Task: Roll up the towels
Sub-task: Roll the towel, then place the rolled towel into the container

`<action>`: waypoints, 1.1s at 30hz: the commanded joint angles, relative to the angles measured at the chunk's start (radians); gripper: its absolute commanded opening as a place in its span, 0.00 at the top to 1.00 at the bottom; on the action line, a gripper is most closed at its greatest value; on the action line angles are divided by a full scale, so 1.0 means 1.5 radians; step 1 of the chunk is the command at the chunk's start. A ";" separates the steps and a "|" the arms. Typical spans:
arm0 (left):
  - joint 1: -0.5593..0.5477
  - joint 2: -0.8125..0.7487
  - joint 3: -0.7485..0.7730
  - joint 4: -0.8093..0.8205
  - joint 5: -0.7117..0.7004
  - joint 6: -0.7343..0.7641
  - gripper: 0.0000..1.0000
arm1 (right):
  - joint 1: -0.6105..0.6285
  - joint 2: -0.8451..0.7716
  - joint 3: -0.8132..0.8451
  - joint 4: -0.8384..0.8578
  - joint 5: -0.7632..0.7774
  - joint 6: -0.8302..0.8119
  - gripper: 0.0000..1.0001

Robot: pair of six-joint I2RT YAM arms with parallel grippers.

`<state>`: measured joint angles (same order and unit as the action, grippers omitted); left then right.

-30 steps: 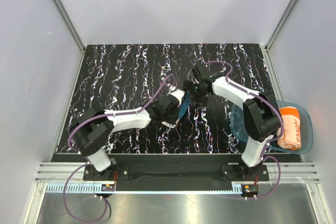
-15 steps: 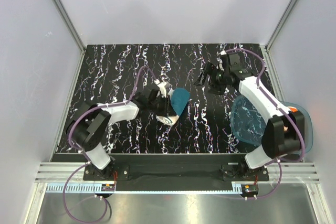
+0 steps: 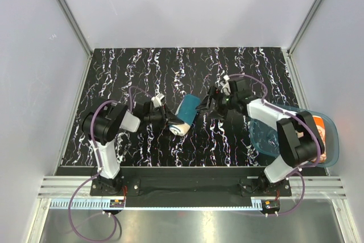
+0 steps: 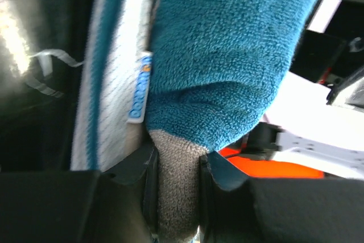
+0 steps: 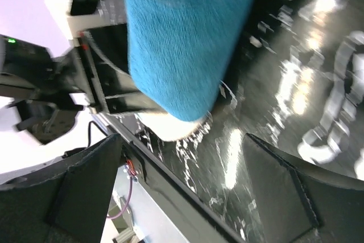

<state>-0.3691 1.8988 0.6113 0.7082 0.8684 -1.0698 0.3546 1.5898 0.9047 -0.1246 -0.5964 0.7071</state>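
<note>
The teal towel (image 3: 187, 109) lies as a short roll on the black marbled table (image 3: 131, 78), cream end facing the near edge. My left gripper (image 3: 165, 119) comes in low from the left and is shut on the roll's cream inner layer (image 4: 177, 169), pinched between both fingers (image 4: 135, 166). The teal pile (image 4: 227, 49) fills the view above them. My right gripper (image 3: 212, 104) stands open just right of the roll, nothing between its fingers (image 5: 85, 192); the teal towel (image 5: 182, 44) lies ahead of them. The orange towel (image 3: 320, 124) rests rolled in the tray, partly hidden by the right arm.
A translucent blue tray (image 3: 266, 135) sits at the table's right near corner, under the right arm's elbow. White enclosure walls (image 3: 187, 9) bound the table at the back and sides. A metal rail (image 3: 182, 183) runs along the near edge.
The right gripper is still just beside the teal towel, jaws wider. The left gripper has drawn leftward and low; the towel now lies rolled on the table.
</note>
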 commanded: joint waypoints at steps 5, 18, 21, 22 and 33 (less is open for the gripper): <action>0.041 0.077 -0.069 0.145 0.028 -0.171 1.00 | 0.062 0.119 0.012 0.229 -0.029 0.039 0.06; 0.053 0.071 -0.006 0.004 0.029 -0.119 1.00 | 0.099 0.212 0.029 0.310 0.008 0.016 0.01; 0.053 0.076 0.001 0.000 0.029 -0.119 1.00 | 0.111 0.220 0.025 0.334 0.017 0.023 0.01; 0.053 0.076 0.003 -0.001 0.030 -0.118 1.00 | 0.111 0.223 0.021 0.355 0.022 0.027 0.01; 0.053 0.086 0.008 0.000 0.039 -0.121 1.00 | 0.130 0.255 -0.040 0.516 0.152 0.128 0.08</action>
<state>-0.2924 1.9900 0.6270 0.7952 0.9596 -1.2587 0.5346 1.9320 0.8707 0.5476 -0.4950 0.8562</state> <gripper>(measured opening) 0.257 0.941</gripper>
